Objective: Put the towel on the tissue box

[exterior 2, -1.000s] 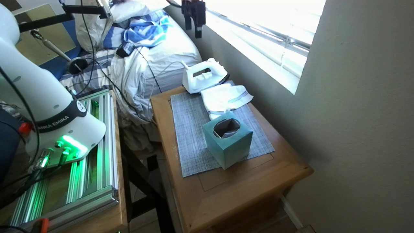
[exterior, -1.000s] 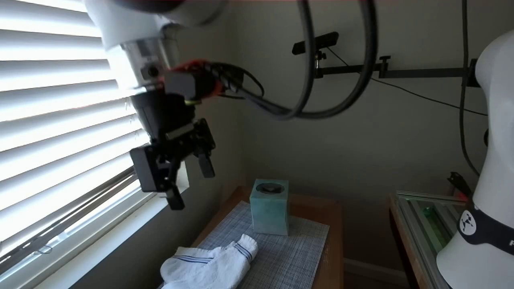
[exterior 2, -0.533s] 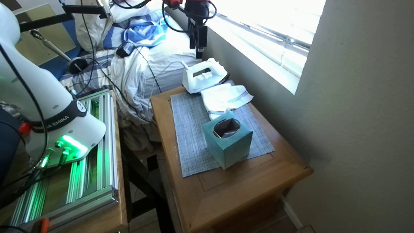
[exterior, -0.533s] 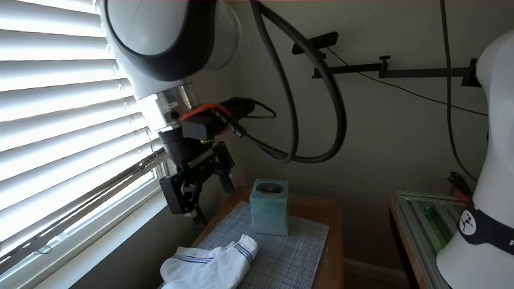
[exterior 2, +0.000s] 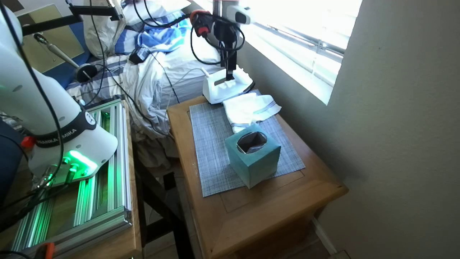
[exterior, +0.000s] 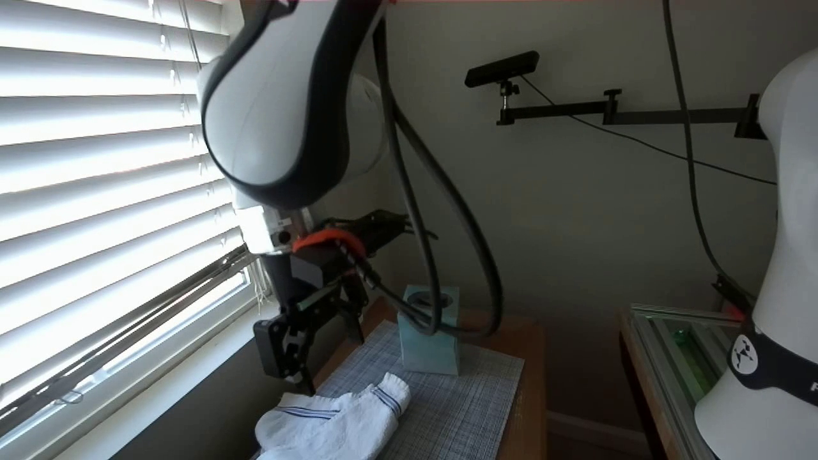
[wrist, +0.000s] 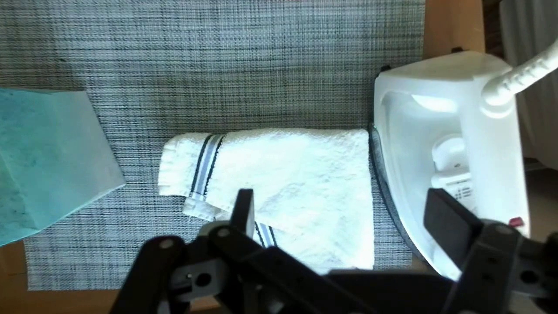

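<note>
The white towel with blue stripes lies folded on the placemat in both exterior views (exterior: 345, 425) (exterior 2: 242, 109) and in the wrist view (wrist: 301, 179). The teal tissue box (exterior: 428, 356) stands upright on the placemat, apart from the towel; it also shows in an exterior view (exterior 2: 256, 167) and at the left of the wrist view (wrist: 52, 161). My gripper (exterior: 331, 363) is open and empty above the table. In the wrist view its fingers (wrist: 340, 196) frame the towel's right part, the right finger in front of the iron. An exterior view shows the gripper (exterior 2: 229, 73) in front of the iron.
A white iron (exterior 2: 215, 92) stands close beside the towel at the placemat's end; it also shows in the wrist view (wrist: 492, 144). The grey woven placemat (exterior 2: 212, 154) lies on a wooden table (exterior 2: 258, 219). A window with blinds (exterior: 108, 191) and a wall run along one side.
My gripper has come down from high near the window to closer above the towel and iron, still open. The towel, tissue box and iron have not moved.
</note>
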Tool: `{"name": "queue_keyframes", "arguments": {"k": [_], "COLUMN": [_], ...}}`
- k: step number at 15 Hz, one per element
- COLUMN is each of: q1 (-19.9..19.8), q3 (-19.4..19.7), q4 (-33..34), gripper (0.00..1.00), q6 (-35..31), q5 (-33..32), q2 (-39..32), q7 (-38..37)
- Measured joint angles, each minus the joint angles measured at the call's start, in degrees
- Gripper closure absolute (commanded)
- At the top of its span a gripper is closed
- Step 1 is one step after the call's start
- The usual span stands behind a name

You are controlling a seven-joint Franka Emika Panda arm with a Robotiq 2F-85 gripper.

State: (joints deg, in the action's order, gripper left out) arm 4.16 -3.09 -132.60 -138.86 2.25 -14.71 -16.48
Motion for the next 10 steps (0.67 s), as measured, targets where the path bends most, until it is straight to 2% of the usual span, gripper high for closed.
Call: {"name": "queue_keyframes", "arguments": {"k": [4, 6, 10], "q1": [0.3, 1.2, 1.6], "q3": [1.2, 2.6, 3.1], "q4": [0.7, 1.9, 3.1], "gripper": [0.0, 0.0, 0.0], "q6": [-8.1, -8.2, -8.2], "q5": [1.8, 1.8, 1.8], "q2": [-8.0, -11.1, -12.7], "q7": [-3.4, -6.8, -8.0]}}
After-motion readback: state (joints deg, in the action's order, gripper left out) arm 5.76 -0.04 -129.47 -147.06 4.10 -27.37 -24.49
